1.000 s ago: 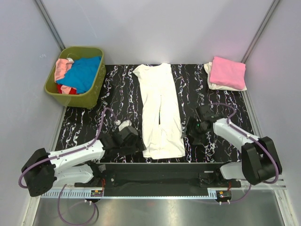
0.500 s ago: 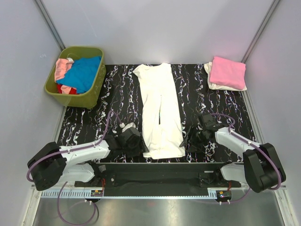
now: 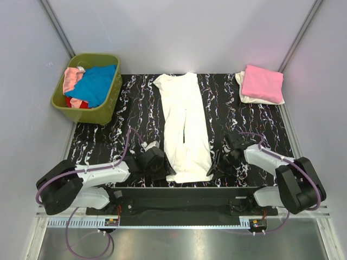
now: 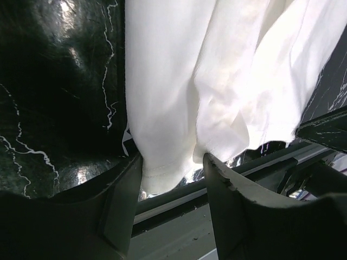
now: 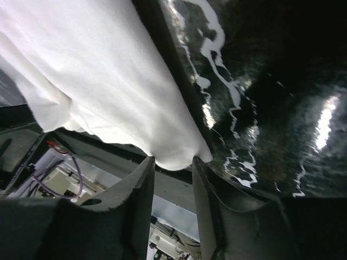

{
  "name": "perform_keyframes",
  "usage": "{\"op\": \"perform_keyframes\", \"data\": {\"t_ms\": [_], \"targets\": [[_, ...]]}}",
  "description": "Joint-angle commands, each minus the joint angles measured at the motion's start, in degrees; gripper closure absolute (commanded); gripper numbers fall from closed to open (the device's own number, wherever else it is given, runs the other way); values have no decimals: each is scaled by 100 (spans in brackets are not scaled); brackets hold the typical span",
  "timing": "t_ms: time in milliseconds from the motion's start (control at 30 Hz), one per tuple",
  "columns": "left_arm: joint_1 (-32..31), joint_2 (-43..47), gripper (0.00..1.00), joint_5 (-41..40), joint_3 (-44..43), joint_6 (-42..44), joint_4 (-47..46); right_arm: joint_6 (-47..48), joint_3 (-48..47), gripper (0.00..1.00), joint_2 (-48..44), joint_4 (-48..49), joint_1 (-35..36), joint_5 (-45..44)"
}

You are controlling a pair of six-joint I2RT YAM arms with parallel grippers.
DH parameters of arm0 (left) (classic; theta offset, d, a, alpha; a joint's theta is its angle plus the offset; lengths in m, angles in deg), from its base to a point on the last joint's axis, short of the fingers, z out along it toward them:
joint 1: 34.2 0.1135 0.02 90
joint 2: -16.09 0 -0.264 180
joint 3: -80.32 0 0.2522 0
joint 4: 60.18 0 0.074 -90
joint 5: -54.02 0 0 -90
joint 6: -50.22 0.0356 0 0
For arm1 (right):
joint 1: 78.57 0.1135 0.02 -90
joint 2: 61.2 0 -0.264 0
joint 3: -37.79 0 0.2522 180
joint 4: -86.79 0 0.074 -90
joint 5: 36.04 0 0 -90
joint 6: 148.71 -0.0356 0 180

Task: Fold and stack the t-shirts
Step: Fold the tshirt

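From above, the black wrist housings partly cover both sets of fingers, so their opening shows clearly only in the wrist views. The wrist views in turn cut the cloth off above its near end. The cream t-shirt (image 3: pixel 184 127) lies lengthwise down the middle of the black marbled bench (image 3: pixel 135 108) as a long narrow strip, with its collar end far and its hem close to the near edge. In the olive basket (image 3: pixel 104 115) at the far left, a blue shirt (image 3: pixel 98 84) hides most of a pink shirt (image 3: pixel 70 79) and leaves only a sliver of a red shirt (image 3: pixel 71 102). At the far right a folded pink t-shirt (image 3: pixel 263 83) lies on a pale folded shirt (image 3: pixel 242 80), of which only an edge shows. The left fingers (image 4: pixel 122 206) stand moderately apart, straddling the hem's near left corner. The stitched hem fills the gap at the tips, and the rail shows through below it, so nothing is pinched. The right fingers (image 5: pixel 135 200) stand closer together around the hem's near right corner. The cloth's tip sits just inside their tips, a clear gap shows beneath it, and they are not clamped on it.
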Motion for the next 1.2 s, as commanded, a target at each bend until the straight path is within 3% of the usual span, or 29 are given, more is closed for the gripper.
{"op": "perform_keyframes", "data": {"t_ms": [0, 67, 167, 500, 800, 1033, 1067, 1167], "targets": [[-91, -116, 46, 126, 86, -86, -19, 479, -368, 57, -149, -926, 55, -321], [-170, -55, 47, 109, 121, -112, 25, 218, -299, 50, -676, -739, 55, -552], [-206, 16, 47, 73, 226, -183, -9, 208, -474, 33, -748, -939, 55, -676], [-206, 156, 49, 30, 279, -218, 43, 93, -263, 36, 60, -413, 46, -658], [-206, 271, 50, 30, 340, -314, 52, 252, -553, 51, 641, -369, 300, -825], [-285, 245, 49, -102, 472, -420, -36, 287, -563, 81, 650, -316, 397, -905], [-285, 227, 49, -102, 481, -429, -62, 287, -571, 89, 633, -325, 397, -913], [-320, 139, 46, -85, 464, -429, -115, 278, -562, 99, 562, -351, 397, -931]]}}
